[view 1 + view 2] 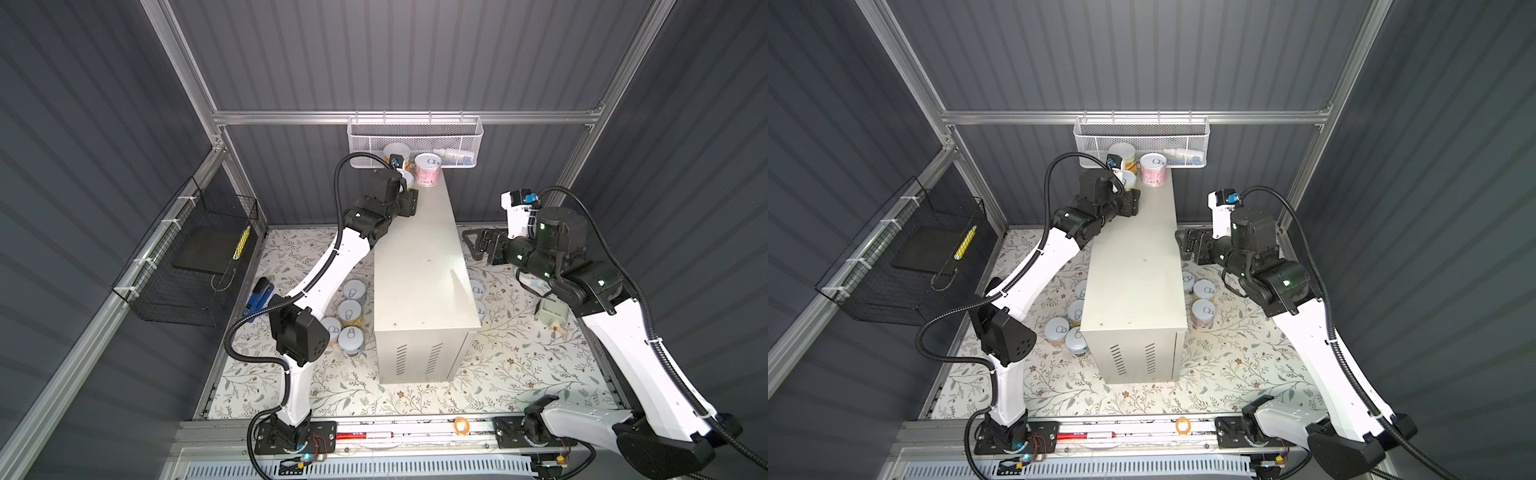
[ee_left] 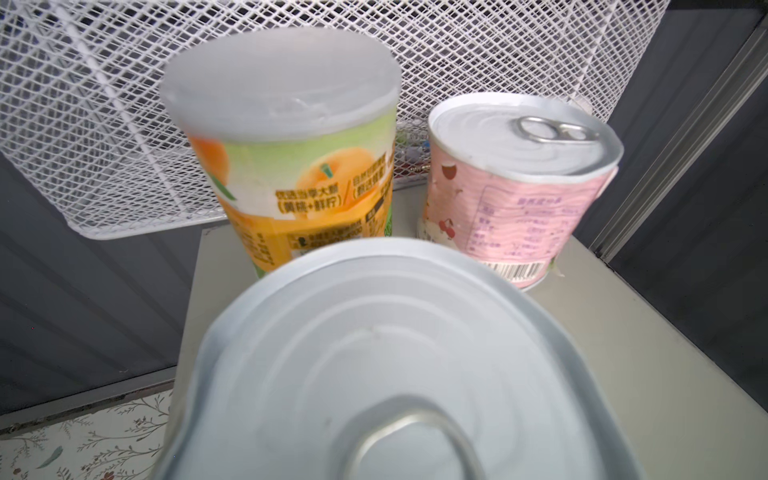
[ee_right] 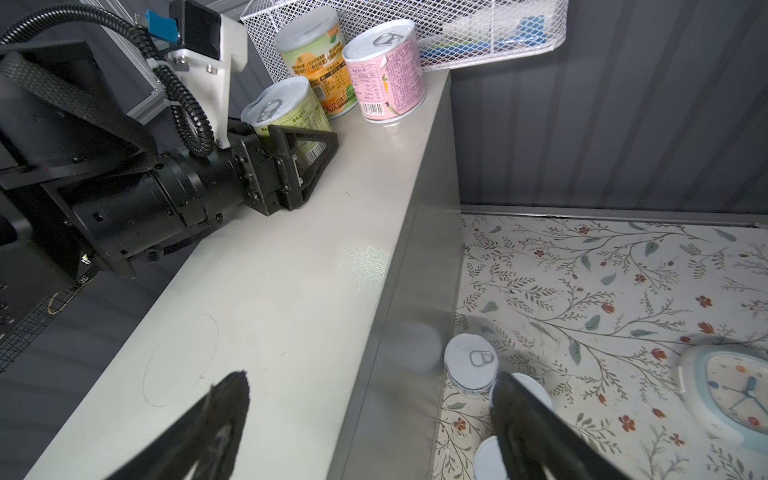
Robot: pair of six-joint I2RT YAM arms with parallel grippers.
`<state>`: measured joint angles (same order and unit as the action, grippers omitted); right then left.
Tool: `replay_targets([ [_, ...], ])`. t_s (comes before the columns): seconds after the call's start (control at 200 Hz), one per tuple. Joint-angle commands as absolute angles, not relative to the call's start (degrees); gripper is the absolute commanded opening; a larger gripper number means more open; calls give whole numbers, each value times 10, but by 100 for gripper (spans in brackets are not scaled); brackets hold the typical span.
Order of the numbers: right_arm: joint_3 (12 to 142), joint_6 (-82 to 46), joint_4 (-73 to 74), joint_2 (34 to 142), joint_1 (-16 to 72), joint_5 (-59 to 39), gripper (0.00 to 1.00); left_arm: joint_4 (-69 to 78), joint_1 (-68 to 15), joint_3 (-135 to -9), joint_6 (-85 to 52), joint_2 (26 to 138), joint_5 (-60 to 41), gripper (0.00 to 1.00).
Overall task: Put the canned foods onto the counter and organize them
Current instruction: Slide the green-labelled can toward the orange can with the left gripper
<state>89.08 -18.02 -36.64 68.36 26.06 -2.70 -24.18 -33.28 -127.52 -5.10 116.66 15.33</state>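
At the far end of the beige counter (image 1: 419, 266) stand a yellow-orange can (image 1: 397, 151) and a pink can (image 1: 429, 170). My left gripper (image 3: 291, 133) is shut on a green-labelled can (image 3: 286, 112) just in front of them. Whether it rests on the top I cannot tell. Its silver lid (image 2: 395, 353) fills the left wrist view and hides the fingers. My right gripper (image 3: 368, 382) hangs open and empty over the counter's right edge. Several cans (image 1: 351, 316) stand on the floral floor left of the counter, and three more (image 1: 1203, 299) stand on its right.
A white mesh basket (image 1: 415, 141) hangs on the back rail just above the counter's far end. A black wire basket (image 1: 195, 266) is fixed to the left wall. A round clock (image 3: 731, 386) lies on the floor at the right, and a blue tool (image 1: 259, 297) at the left.
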Motion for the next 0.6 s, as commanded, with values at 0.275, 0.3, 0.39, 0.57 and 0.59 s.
replay_targets([
  [0.275, 878, -188, -347, 687, 253, -47, 92, -325, -322, -1332, -76, 1226, 138, 82],
  [0.3, 877, -189, -347, 688, 254, -47, 92, -325, -322, -1335, -75, 1228, 135, 84],
  [0.39, 877, -188, -348, 688, 253, -47, 93, -330, -322, -1343, -76, 1231, 135, 90],
  [0.57, 877, -190, -348, 683, 253, -46, 93, -332, -322, -1342, -74, 1221, 149, 96],
  [0.59, 877, -190, -348, 683, 252, -46, 93, -333, -322, -1340, -74, 1219, 150, 97],
])
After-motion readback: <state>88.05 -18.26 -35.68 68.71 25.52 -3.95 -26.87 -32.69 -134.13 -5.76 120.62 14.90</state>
